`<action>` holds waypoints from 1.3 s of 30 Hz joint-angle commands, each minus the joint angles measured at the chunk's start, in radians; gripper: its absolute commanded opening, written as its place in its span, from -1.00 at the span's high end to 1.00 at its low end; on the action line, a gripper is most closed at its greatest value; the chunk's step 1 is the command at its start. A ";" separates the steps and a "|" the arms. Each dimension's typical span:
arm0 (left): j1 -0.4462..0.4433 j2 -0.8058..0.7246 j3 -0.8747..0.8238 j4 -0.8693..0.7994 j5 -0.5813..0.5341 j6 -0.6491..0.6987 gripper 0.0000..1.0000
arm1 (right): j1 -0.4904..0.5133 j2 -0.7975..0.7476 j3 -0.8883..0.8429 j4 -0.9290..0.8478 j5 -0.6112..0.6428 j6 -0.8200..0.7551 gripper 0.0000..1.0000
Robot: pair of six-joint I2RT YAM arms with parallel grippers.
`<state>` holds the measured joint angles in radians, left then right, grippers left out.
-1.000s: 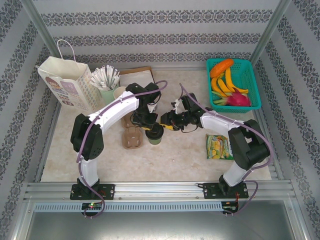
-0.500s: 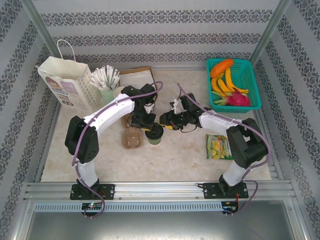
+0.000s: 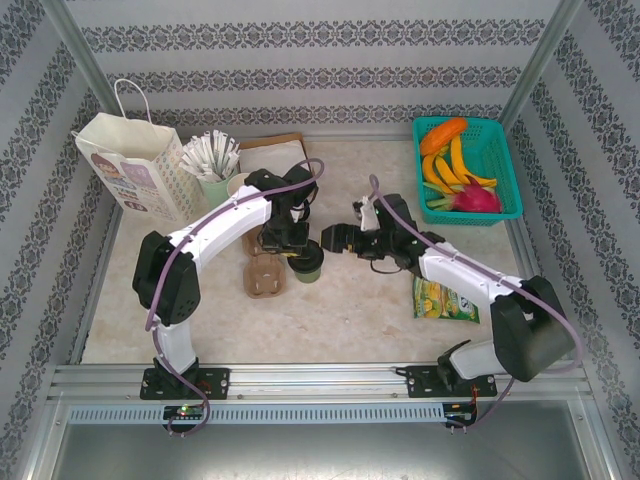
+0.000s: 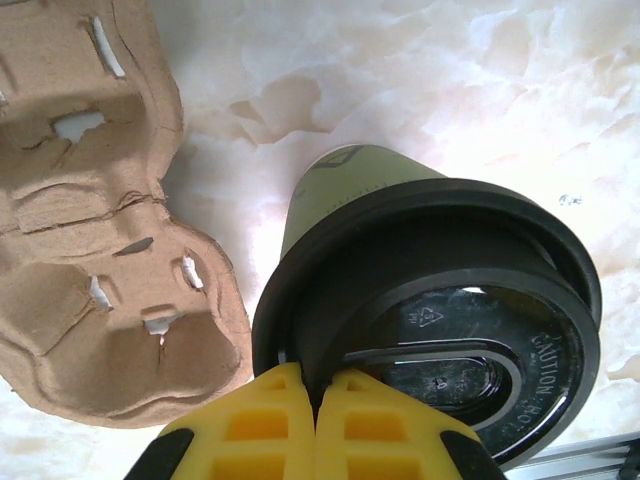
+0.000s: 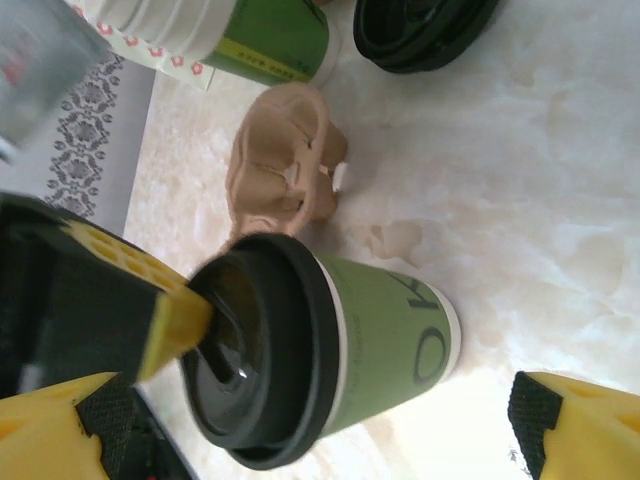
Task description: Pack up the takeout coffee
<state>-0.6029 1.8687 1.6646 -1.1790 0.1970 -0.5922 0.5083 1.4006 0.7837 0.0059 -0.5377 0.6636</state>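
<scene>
The marble table (image 3: 340,320) is carrying everything. At its far-L corner a white paper bag (image 3: 125,170) w/ handles is standing upright. At the far-R corner a teal basket (image 3: 492,150) is holding toy fruit. A yellow-green snack packet (image 3: 445,298) is lying flat near the R arm's elbow. Approx mid-table a brown pulp cup carrier (image 3: 265,275) is lying flat. A pale green cup of white sticks (image 3: 213,188) is standing beside the bag.

The takeout coffee (image 3: 308,266) is standing upright on the table just R of the carrier, not in it, w/ its black lid (image 4: 450,300) on.

The L gripper (image 4: 315,405) is hanging over the cup. Its yellow fingers are nearly shut, and their tips are pinching the lid's thin raised edge. The R gripper (image 3: 333,238) is sitting just R of the cup w/ jaws spread wide. In the R wrist view the cup is standing ahead of that gap, touching neither finger.
</scene>
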 commanded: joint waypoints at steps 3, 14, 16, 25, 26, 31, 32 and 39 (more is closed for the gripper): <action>-0.009 0.056 0.033 -0.024 -0.062 -0.065 1.00 | 0.059 -0.026 -0.130 0.198 0.016 -0.079 -0.96; -0.011 0.081 0.029 -0.026 -0.067 -0.076 1.00 | 0.113 0.000 -0.213 0.389 0.091 -0.108 -0.96; -0.011 0.083 0.028 -0.025 -0.065 -0.077 1.00 | 0.112 0.010 -0.222 0.403 0.096 -0.112 -0.95; -0.012 0.084 0.015 -0.022 -0.057 -0.077 1.00 | 0.114 0.049 -0.241 0.449 0.064 -0.118 -0.93; -0.013 0.086 0.015 -0.022 -0.055 -0.078 1.00 | 0.114 0.054 -0.240 0.449 0.068 -0.117 -0.93; -0.015 0.089 0.018 -0.022 -0.051 -0.072 1.00 | 0.120 0.077 -0.227 0.457 0.081 -0.101 -0.90; -0.015 0.090 0.018 -0.022 -0.051 -0.071 1.00 | 0.123 0.079 -0.226 0.456 0.096 -0.099 -0.90; -0.018 0.101 -0.012 0.003 -0.018 -0.058 1.00 | 0.138 0.118 -0.236 0.343 0.295 -0.073 -0.82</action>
<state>-0.6075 1.9049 1.7077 -1.1835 0.1745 -0.6556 0.6395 1.4719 0.5564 0.4313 -0.4084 0.5789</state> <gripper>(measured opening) 0.064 0.916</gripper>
